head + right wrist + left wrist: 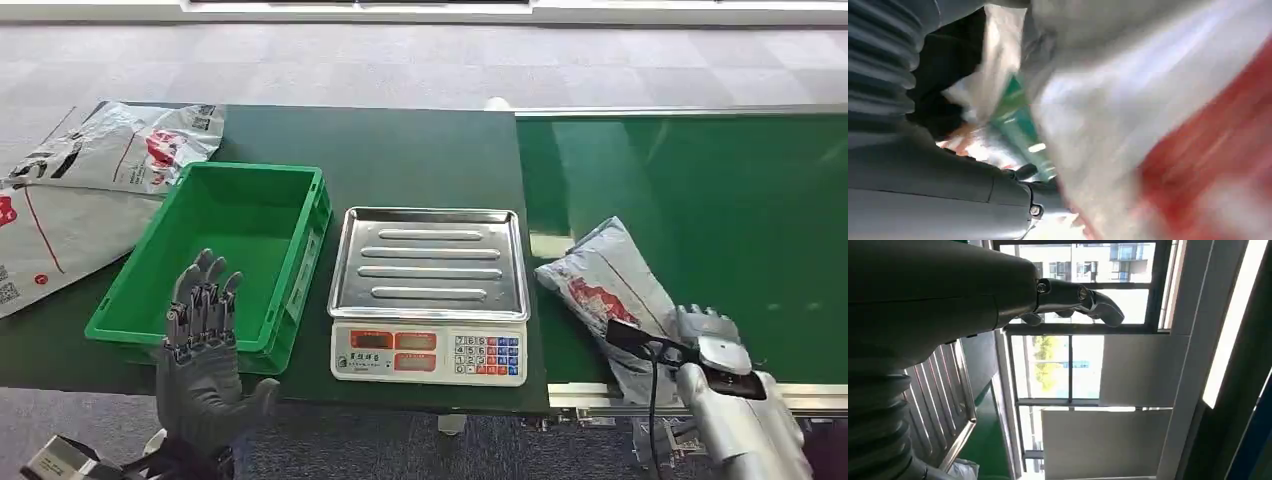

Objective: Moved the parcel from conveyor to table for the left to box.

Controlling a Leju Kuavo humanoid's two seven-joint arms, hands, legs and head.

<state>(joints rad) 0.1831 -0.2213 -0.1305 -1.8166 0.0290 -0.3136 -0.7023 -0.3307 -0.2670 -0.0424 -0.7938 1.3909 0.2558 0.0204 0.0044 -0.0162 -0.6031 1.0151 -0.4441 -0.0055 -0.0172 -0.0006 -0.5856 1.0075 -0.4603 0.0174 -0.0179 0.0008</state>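
A grey carpet floor lies behind a dark green counter [420, 150], and a brighter green conveyor [720, 200] joins it on the right side. On the counter stand a green box [300, 262] and a scale [430, 350] with a steel tray; some other grey bags [80, 190] lie at the far left. The parcel [610, 290], a grey bag with red print, lies on the conveyor near its front edge. The right hand [712, 335] is at the near end of the parcel, but I cannot tell if it is already grasping it. The left hand [203, 330] is raised before the box, released, with nothing in it.

In the left wrist view the left hand [1073, 297] points toward windows, fingers loose.

In the right wrist view the parcel [1148, 115] is very close and blurred, pressed near the right hand [923, 195].

The risk, I think, is a weak hold at one end only: the soft bag may sag, slip out, or catch the edge of the scale on its way.
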